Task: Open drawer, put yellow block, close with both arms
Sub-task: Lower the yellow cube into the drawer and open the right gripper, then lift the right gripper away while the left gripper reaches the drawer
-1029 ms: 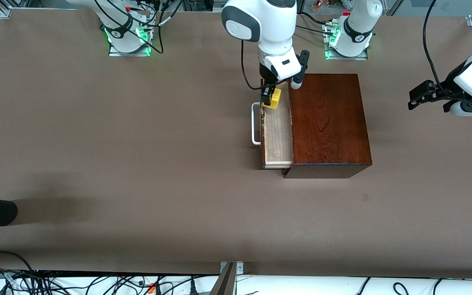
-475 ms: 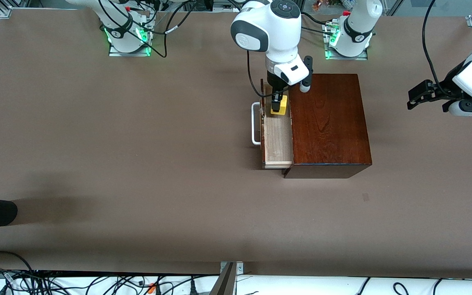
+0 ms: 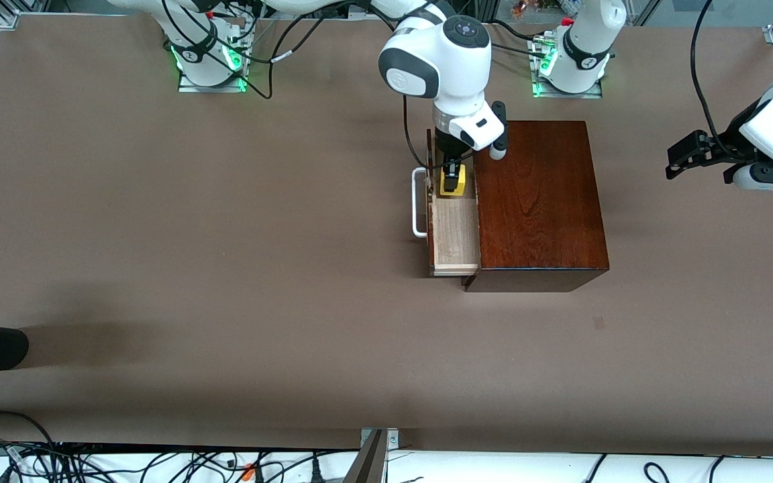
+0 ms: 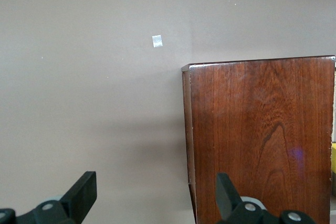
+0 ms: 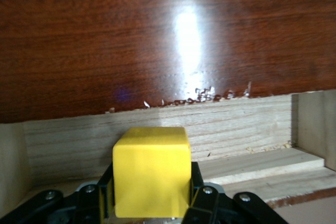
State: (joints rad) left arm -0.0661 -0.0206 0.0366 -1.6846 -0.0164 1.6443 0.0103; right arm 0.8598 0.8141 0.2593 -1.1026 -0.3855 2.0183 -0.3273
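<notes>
Though gripped, plain bright yellow block (image 5: 151, 171)

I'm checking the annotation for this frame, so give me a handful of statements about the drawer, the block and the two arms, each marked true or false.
1. The drawer is pulled out of the wooden box. True.
2. The right end effector grips the yellow block over the drawer. True.
3. The yellow block lies on the table beside the box. False: it is held between the fingers, at the drawer.
4. The left end effector is clamped on the white handle. False: it hangs open, away from the box, over bare table.
5. The box top carries nothing. True.
</notes>
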